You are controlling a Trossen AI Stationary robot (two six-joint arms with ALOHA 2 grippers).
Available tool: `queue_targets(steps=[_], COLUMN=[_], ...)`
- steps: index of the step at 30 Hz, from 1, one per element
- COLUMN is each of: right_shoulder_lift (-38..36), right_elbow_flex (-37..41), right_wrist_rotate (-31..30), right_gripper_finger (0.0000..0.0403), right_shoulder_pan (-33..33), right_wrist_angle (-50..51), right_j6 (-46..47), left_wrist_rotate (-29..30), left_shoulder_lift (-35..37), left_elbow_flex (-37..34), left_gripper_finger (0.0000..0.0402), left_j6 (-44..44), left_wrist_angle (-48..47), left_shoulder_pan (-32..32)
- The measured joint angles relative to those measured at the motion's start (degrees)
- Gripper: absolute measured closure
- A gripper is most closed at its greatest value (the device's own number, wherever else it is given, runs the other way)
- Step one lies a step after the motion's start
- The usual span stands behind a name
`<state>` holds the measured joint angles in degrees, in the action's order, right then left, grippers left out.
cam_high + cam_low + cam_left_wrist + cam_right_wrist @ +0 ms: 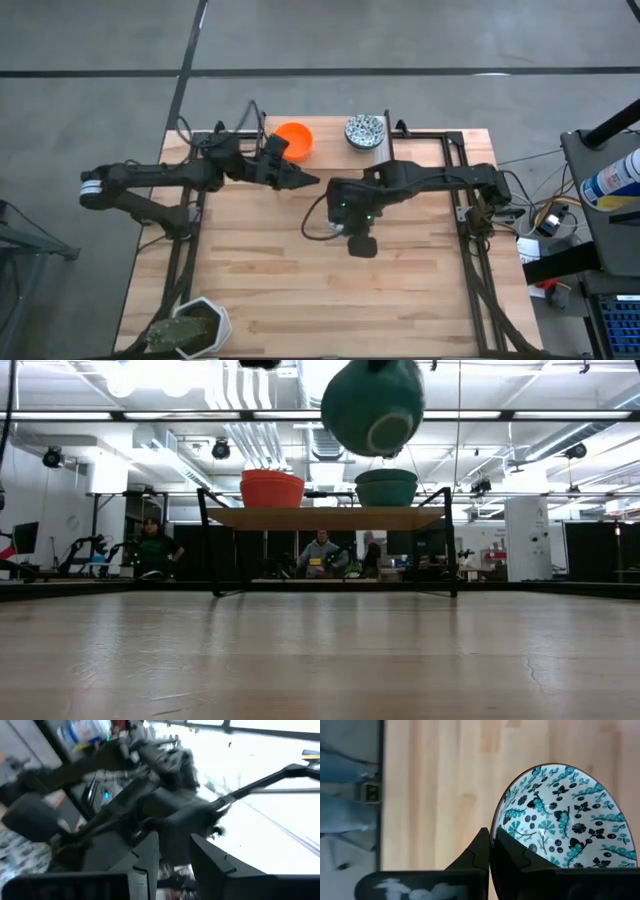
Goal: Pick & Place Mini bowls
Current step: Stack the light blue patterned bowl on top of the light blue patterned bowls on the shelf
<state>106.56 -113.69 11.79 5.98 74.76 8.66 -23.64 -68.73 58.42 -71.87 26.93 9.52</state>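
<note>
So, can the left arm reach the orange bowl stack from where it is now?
Probably yes. In the high view the left gripper hovers just beside the orange bowl stack with nothing between them, while the right gripper holds a patterned bowl further away.

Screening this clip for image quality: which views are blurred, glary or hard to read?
Left wrist view: motion-smeared, background washed out bright. Low view: ceiling lights glare, and the teal-outside round bowl hangs near the top edge, partly cropped. Right wrist view: sharp; right hand pinches the rim of that bowl's floral-patterned interior. High view: evenly lit, left hand readable.
</note>
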Motion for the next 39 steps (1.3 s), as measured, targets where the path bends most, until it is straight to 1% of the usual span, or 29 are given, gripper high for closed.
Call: queue_targets(steps=[5,9,16,20,23,28,34,36,39], right_shoulder_lift=[0.27,-0.07,-0.11,-0.13,-0.31,-0.35,-0.46,-0.46,-0.46], right_elbow_flex=[0.1,-0.86,-3.72,-7.35,-10.64,-14.55,-14.92,-14.69,-13.83], right_wrist_rotate=[-4.36,-12.18,-21.31,-25.79,-28.73,-36.43,-47.18,-46.98,-44.57], right_gripper_finger=[0.0393,0.0393,0.0393,0.0392,0.0392,0.0392,0.0392,0.0392,0.0392], right_shoulder_pan=[-2.32,-4.71,-8.84,-11.18,-12.44,-14.75,-17.5,-18.67,-20.35], right_wrist_angle=[-0.1,-0.29,-0.43,-0.41,-0.17,1.01,2.96,2.64,2.11], right_j6=[-0.48,-1.5,-2.18,-2.2,-2.16,-1.29,-0.82,-1.07,-0.38], left_wrist_rotate=[1.2,1.6,2.9,3.18,3.48,3.63,3.63,3.63,3.63], left_shoulder_lift=[5.19,7.88,13.36,15.69,16.73,16.75,16.59,16.37,16.2], left_elbow_flex=[0.16,0.0,0.02,-0.01,-0.01,-0.46,-0.46,-0.46,-0.48], left_gripper_finger=[0.0301,0.0301,0.0301,0.0301,0.0301,0.0301,0.0301,0.0301,0.0301], left_j6=[0.37,2.52,10.64,15.05,16.24,16.74,17.9,18.33,18.33], left_wrist_angle=[1.54,0.31,1.95,2.21,2.53,1.98,2.08,2.07,2.22], left_shoulder_pan=[-0.05,-0.35,-0.44,-0.5,-0.5,-0.5,-0.5,-0.5,-0.5])
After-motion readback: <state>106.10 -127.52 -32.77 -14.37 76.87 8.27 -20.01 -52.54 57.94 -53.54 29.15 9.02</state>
